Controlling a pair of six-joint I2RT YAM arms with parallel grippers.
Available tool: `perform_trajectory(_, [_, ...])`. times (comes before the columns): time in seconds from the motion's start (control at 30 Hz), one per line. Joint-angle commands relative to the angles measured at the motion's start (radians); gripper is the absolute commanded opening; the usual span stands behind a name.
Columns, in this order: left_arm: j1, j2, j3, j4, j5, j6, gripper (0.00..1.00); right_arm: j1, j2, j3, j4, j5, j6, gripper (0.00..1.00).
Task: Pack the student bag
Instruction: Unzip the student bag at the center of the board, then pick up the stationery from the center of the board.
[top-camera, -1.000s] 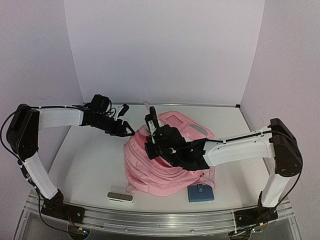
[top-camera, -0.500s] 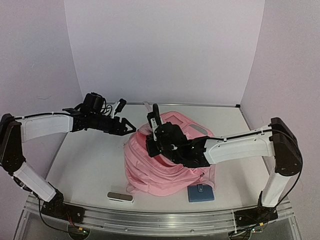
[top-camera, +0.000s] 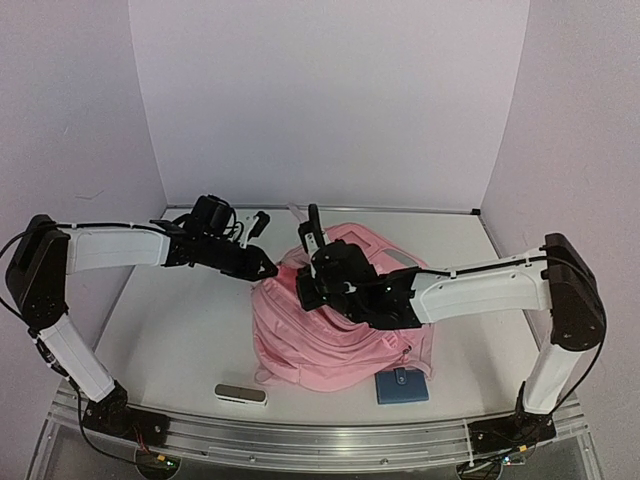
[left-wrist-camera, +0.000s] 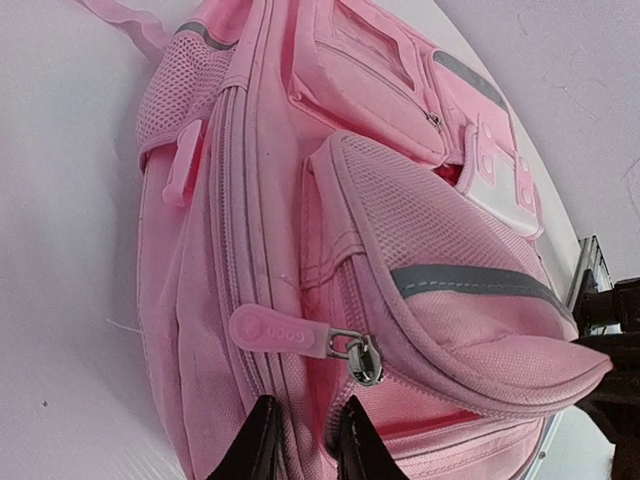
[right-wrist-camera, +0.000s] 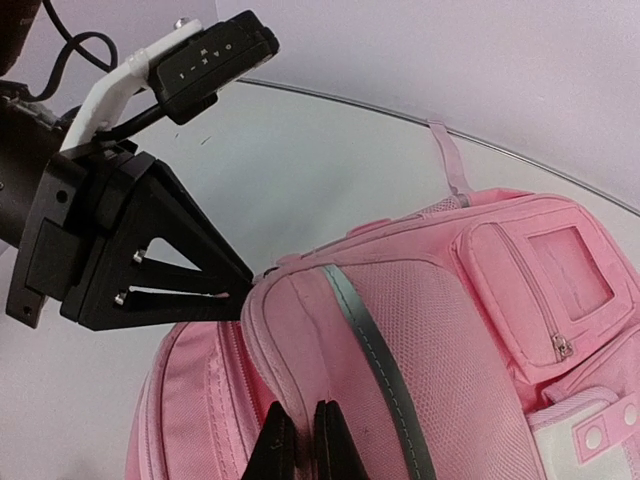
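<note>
White counter (top-camera: 180, 330), lilac walls. The student bag (top-camera: 330, 345) lies mid-counter, its long axis running near to far. The left jaws pinch its far-left zip seam, with the zip pull (left-wrist-camera: 275, 330) just ahead. The right jaws, pressed together, pinch the pocket rim (right-wrist-camera: 300, 290) alongside.

White tabletop (top-camera: 180, 330): small blue clasped pouch (top-camera: 402, 386) near the front edge, right; flat grey oblong case (top-camera: 241, 394) front left, well apart.
</note>
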Motion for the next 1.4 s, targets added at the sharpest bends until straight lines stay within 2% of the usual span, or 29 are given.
perform_trajectory(0.0, [0.007, 0.020, 0.004, -0.051, -0.096, -0.003, 0.18, -0.071, -0.131, 0.049, 0.043, 0.144, 0.008, 0.00])
perform_trajectory(0.13, [0.020, 0.047, 0.001, -0.049, -0.113, -0.018, 0.14, -0.112, -0.176, 0.037, 0.036, 0.157, 0.014, 0.00])
perform_trajectory(0.47, [0.040, 0.129, 0.045, -0.019, -0.100, -0.035, 0.13, -0.141, -0.214, 0.027, 0.022, 0.166, 0.015, 0.00])
perform_trajectory(0.73, [0.082, 0.218, 0.100, 0.017, -0.097, -0.054, 0.10, -0.181, -0.296, -0.024, 0.011, 0.201, 0.125, 0.00])
perform_trajectory(0.87, [0.083, 0.230, 0.135, 0.025, -0.050, -0.048, 0.12, -0.184, -0.288, -0.020, 0.011, 0.093, 0.080, 0.00])
perform_trajectory(0.93, [0.082, 0.220, 0.168, 0.004, -0.024, -0.047, 0.18, -0.184, -0.258, -0.003, 0.009, -0.074, 0.019, 0.08])
perform_trajectory(0.97, [0.082, 0.209, 0.196, -0.032, -0.025, -0.050, 0.23, -0.182, -0.242, 0.008, -0.002, -0.137, 0.004, 0.18])
perform_trajectory(1.0, [0.082, 0.193, 0.229, -0.079, -0.031, -0.054, 0.30, -0.180, -0.229, 0.020, -0.022, -0.194, -0.004, 0.32])
perform_trajectory(1.07, [0.082, 0.130, 0.250, -0.128, -0.047, -0.063, 0.46, -0.156, -0.219, 0.027, -0.065, -0.221, -0.025, 0.57])
perform_trajectory(1.13, [0.082, 0.045, 0.232, -0.144, -0.087, -0.079, 0.60, -0.112, -0.233, 0.009, -0.082, -0.211, -0.057, 0.72])
perform_trajectory(1.27, [0.088, -0.080, 0.185, -0.220, -0.134, -0.096, 0.80, -0.020, -0.283, -0.031, -0.086, -0.250, -0.093, 0.88])
perform_trajectory(1.37, [0.097, -0.121, 0.146, -0.283, -0.154, -0.139, 0.85, 0.040, -0.290, -0.052, -0.081, -0.342, -0.091, 0.95])
